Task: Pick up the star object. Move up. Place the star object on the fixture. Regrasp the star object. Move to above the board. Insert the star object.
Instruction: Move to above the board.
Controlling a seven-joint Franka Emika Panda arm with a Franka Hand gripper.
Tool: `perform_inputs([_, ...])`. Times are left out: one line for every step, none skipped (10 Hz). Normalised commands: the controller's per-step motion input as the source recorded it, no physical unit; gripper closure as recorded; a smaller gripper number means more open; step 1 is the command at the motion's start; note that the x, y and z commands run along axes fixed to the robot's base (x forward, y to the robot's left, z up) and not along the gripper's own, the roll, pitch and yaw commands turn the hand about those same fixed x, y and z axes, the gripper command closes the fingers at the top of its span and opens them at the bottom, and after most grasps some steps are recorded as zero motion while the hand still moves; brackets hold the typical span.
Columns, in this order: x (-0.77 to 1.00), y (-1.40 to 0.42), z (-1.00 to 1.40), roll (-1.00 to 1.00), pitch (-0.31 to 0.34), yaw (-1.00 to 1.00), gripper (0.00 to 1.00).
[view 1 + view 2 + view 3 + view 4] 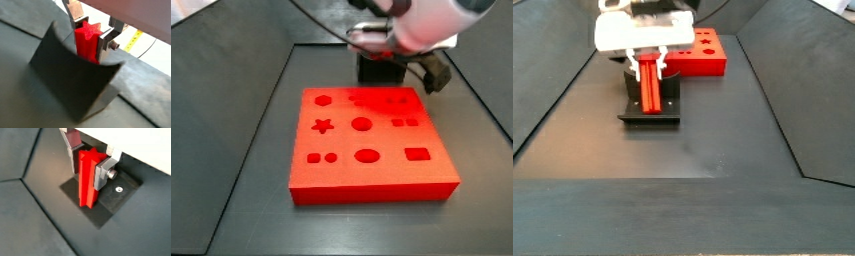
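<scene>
Where a wrist view looks down past my gripper [92, 36], my two silver fingers [104, 45] pinch a long red star-shaped bar, the star object [86, 41], one plate on each side of it. The bar leans at a slant behind the dark sloping wall of the fixture [70, 80], which hides its lower end. In a wrist view from the opposite side, the same gripper [87, 160] clamps the star object [87, 180] near its top, and the bar's lower end reaches the fixture's flat base plate [110, 200], where a small screw [119, 189] shows; I cannot tell whether it touches. In a side view, my gripper [382, 50] sits behind the far edge of the red board [368, 145], which carries shaped cut-outs, including a star-shaped hole [323, 126]; the arm's white housing hides the bar here. In a side view from the other end of the table, my gripper [648, 62] holds the star object [649, 88] at a slant over the fixture [651, 112], with the red board [704, 55] just beyond it.
</scene>
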Motion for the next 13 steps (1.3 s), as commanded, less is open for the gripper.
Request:
perform_inputs([0.16,0.03,1.00,-0.06,0.154,-0.04,1.00])
perform_inputs([0.16,0.03,1.00,-0.06,0.166,-0.02,1.00])
perform_inputs([0.15,0.03,1.00,-0.05,0.184,0.03,1.00])
perform_inputs([0.15,0.02,1.00,-0.05,0.189,0.06,1.00])
perform_inputs([0.14,0.02,1.00,-0.05,0.195,0.09,1.00])
perform_inputs([0.14,0.02,1.00,-0.04,0.187,0.12,1.00])
perform_inputs([0.14,0.01,1.00,-0.03,0.174,0.14,1.00])
perform_inputs([0.14,0.01,1.00,-0.03,0.155,0.15,1.00])
perform_inputs([0.13,0.00,1.00,-0.02,0.127,0.16,1.00])
perform_inputs([0.13,0.00,1.00,-0.03,0.105,0.16,1.00])
perform_inputs([0.12,0.00,1.00,-0.03,0.092,0.15,1.00])
perform_inputs([0.12,-0.01,1.00,-0.03,0.067,0.14,1.00])
perform_inputs([0.11,-0.01,1.00,-0.04,0.060,0.13,1.00])
